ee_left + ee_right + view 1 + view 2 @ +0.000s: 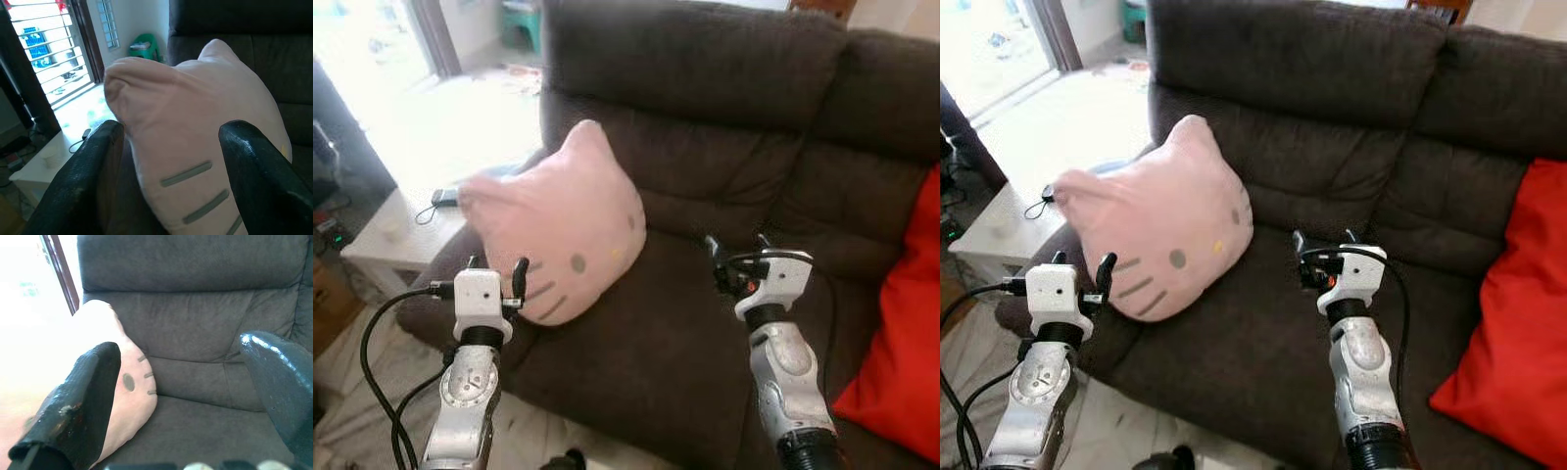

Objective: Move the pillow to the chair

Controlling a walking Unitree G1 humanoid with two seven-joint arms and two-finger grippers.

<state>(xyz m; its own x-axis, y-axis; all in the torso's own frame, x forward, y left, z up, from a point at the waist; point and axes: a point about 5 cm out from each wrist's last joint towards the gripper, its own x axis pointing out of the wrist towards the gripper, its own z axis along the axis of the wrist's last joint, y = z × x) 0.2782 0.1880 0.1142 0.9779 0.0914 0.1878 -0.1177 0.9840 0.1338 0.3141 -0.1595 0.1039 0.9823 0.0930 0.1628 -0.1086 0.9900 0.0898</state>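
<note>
A pink cat-face pillow point(558, 220) leans against the left armrest of a dark brown sofa point(724, 147), its whiskers and eyes facing me. My left gripper point(495, 266) is open just in front of the pillow's lower left edge, with the pillow point(195, 147) seen between its fingers point(88, 171). Over the seat cushion to the right of the pillow, my right gripper point(737, 243) is open with nothing between its fingers point(78, 406); the pillow point(112, 382) lies off to one side of it.
A red cushion point(901, 333) lies at the sofa's right end. A low white table point(406, 235) with a cable and a small dark object stands left of the armrest. Bright windows and a green stool point(521, 24) are behind it.
</note>
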